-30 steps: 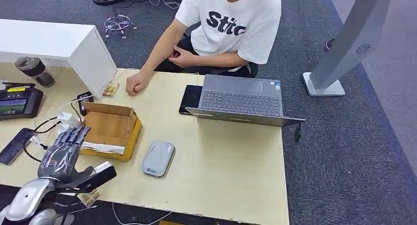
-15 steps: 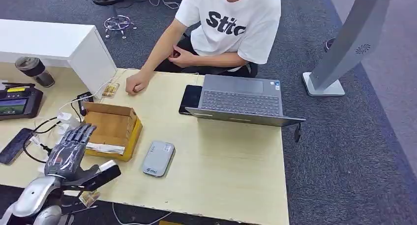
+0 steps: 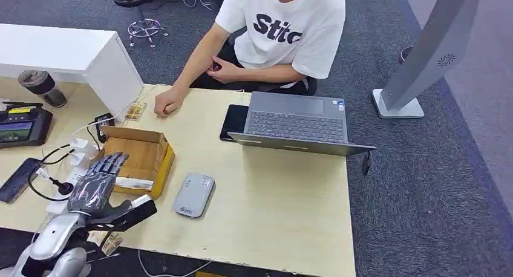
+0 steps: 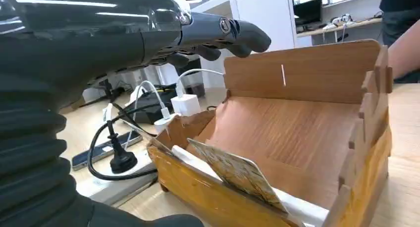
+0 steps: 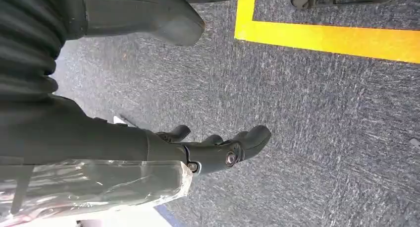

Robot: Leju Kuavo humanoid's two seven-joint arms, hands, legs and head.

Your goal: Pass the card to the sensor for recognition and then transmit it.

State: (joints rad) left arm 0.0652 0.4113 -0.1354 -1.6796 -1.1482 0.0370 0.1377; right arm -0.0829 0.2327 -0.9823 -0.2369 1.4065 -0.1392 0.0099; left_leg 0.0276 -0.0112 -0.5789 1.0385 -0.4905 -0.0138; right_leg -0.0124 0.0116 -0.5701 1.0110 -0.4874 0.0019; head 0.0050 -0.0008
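A brown cardboard box point(image 3: 140, 154) lies open on the pale table point(image 3: 272, 210). In the left wrist view a patterned card point(image 4: 237, 173) leans against the near wall inside the box point(image 4: 307, 128). My left hand point(image 3: 97, 185) hovers at the box's near left corner with fingers point(image 4: 223, 31) stretched out over it and nothing in it. The thumb point(image 3: 136, 211) sticks out toward the grey card sensor point(image 3: 194, 195), which lies flat just right of the box. My right hand point(image 5: 213, 148) hangs over the carpet, fingers loosely apart, holding nothing.
A person sits across the table with a fist point(image 3: 166, 104) resting by a small card point(image 3: 136, 110). An open laptop point(image 3: 299, 123) and a black phone point(image 3: 234, 121) lie to the right. Cables and chargers point(image 3: 78, 150), a phone point(image 3: 21, 177) and a controller point(image 3: 21, 126) crowd the left.
My left hand has moved forward and to the right, from beside the box to over its near left corner. The person, the box and the sensor have stayed put.
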